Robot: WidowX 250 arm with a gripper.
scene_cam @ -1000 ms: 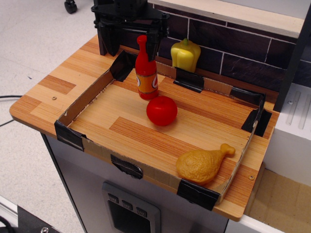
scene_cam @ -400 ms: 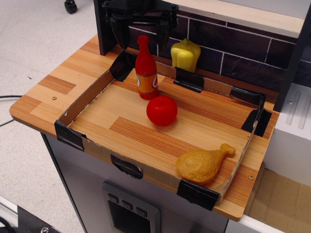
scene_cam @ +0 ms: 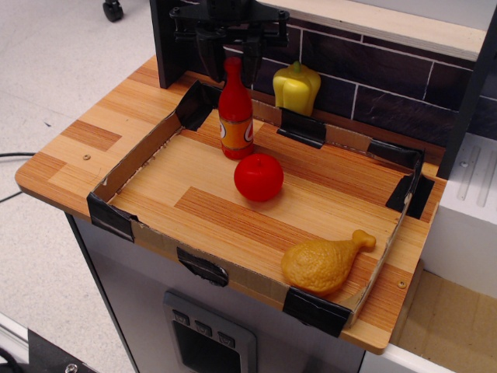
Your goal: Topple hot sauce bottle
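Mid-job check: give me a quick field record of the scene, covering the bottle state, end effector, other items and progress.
hot sauce bottle: upright, at the back left of the tray, not toppled
end effector: above the bottle top, fingers straddling the cap; contact cannot be judged
jaws: apart
apple: just in front of the bottle, small gap between them
chicken drumstick: front right corner of the tray
yellow bell pepper: outside the tray, against the back wall
tray: cardboard walls, black tape at the corners
progress: topple not yet done
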